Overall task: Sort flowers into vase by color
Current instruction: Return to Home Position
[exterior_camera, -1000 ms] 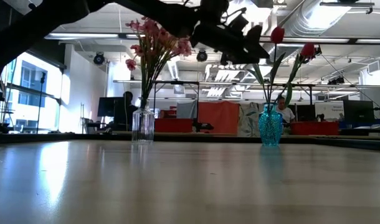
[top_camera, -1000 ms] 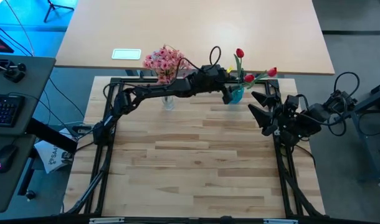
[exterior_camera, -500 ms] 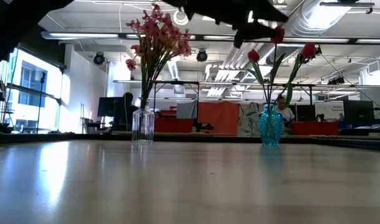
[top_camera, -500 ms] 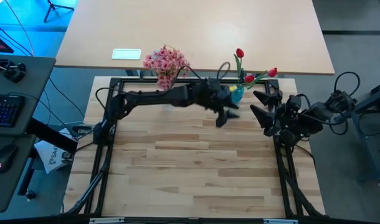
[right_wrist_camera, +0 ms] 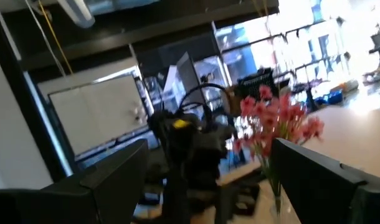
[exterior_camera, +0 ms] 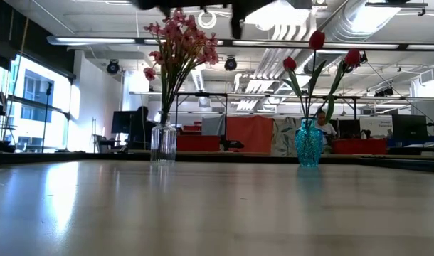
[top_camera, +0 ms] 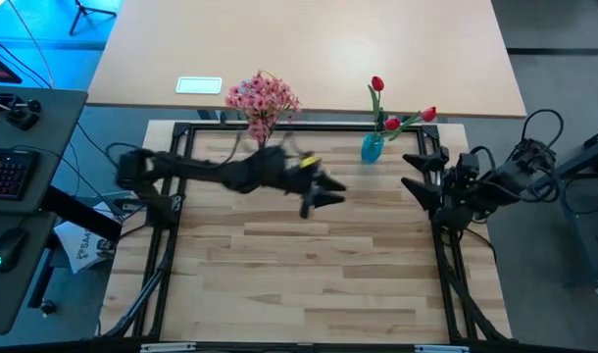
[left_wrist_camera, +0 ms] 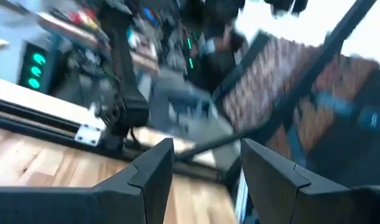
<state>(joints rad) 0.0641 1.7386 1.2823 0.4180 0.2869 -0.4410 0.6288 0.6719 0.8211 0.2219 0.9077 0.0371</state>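
Left hand (top_camera: 323, 195) (left_wrist_camera: 205, 149): hangs above the counter (top_camera: 309, 284) a little behind its middle, fingers apart with nothing between them, well apart from every flower. Pink sprays (top_camera: 263, 96) (exterior_camera: 178, 39) (right_wrist_camera: 277, 121): stand behind that hand and toward the counter's left edge, bunched upright in a clear glass vase (exterior_camera: 163, 142) close to the far edge, left of centre; many small blossoms in a dense pink cluster on thin green stems that fan out from the vase's neck. Red tulips (top_camera: 392, 124) (exterior_camera: 316, 39): stand behind the same hand and toward the right edge, all three in a small blue vase (top_camera: 372, 148) (exterior_camera: 308, 144) near the far edge, right of centre; single red blooms on long thin green stems, one upright and tallest, one lower, one leaning toward the counter's right edge. Right hand (top_camera: 409, 172) (right_wrist_camera: 209, 144): waits at the right edge of the counter, near the blue vase, fingers spread wide and empty, facing across toward the pink sprays and the left arm (right_wrist_camera: 190, 143). Beyond the far edge in the low view: an open room, and a person (exterior_camera: 321, 126) seated behind the blue vase.
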